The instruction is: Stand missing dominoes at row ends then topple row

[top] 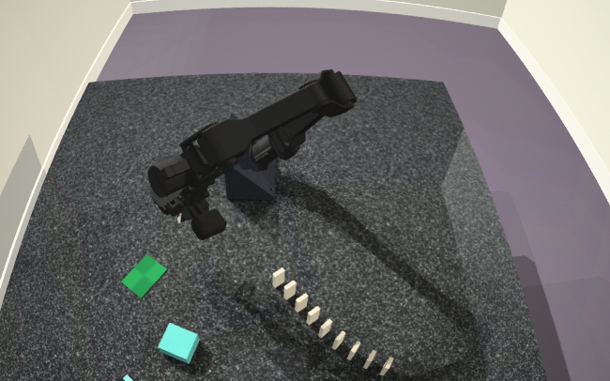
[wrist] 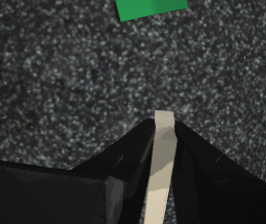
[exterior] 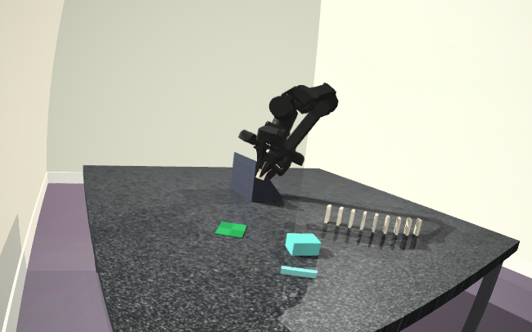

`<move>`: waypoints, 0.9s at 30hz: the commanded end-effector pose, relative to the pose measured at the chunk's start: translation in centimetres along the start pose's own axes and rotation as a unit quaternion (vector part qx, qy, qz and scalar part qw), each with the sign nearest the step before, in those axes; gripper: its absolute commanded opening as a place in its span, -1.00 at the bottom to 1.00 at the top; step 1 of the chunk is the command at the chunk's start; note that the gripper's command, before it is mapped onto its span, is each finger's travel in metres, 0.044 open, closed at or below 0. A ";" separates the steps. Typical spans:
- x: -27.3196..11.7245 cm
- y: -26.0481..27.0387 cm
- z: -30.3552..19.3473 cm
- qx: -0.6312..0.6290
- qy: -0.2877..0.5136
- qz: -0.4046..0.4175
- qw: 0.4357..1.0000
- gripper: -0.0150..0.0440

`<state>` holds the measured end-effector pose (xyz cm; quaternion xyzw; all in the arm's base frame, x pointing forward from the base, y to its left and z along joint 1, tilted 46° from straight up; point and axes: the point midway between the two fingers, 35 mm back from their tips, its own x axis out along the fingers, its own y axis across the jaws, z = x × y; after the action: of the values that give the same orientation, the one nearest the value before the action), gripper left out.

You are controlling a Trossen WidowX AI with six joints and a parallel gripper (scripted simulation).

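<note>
My gripper (exterior: 261, 172) (wrist: 162, 129) is shut on a cream domino (top: 179, 218) (exterior: 258, 176) (wrist: 160, 170), held above the table in front of the dark wedge. In the wrist view the domino runs lengthwise between the fingers; in the top view the arm hides most of it. Several cream dominoes stand upright in an evenly spaced diagonal row. One end domino (top: 278, 278) (exterior: 327, 213) is nearest the arm; the other end domino (top: 386, 365) (exterior: 417, 226) is farthest from it. The held domino is well away from the row. No loose domino shows on the table.
A dark wedge (top: 251, 185) (exterior: 242, 176) stands beside the arm. A flat green patch (top: 144, 276) (exterior: 231, 229) (wrist: 152, 7) lies left of the row. A cyan block (top: 178, 342) (exterior: 303, 246) and a thin cyan bar (top: 127, 377) (exterior: 298, 271) lie beyond it.
</note>
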<state>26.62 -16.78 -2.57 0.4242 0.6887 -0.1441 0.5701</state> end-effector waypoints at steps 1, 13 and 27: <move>0.4 0.0 0.2 0.001 -0.028 -0.015 0.999 -0.42; 1.6 0.1 0.6 0.003 -0.118 -0.051 0.992 -0.42; 2.1 0.1 0.7 0.014 -0.229 -0.073 0.971 -0.42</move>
<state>27.14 -16.28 -4.75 0.3423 0.5839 -0.2739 0.6832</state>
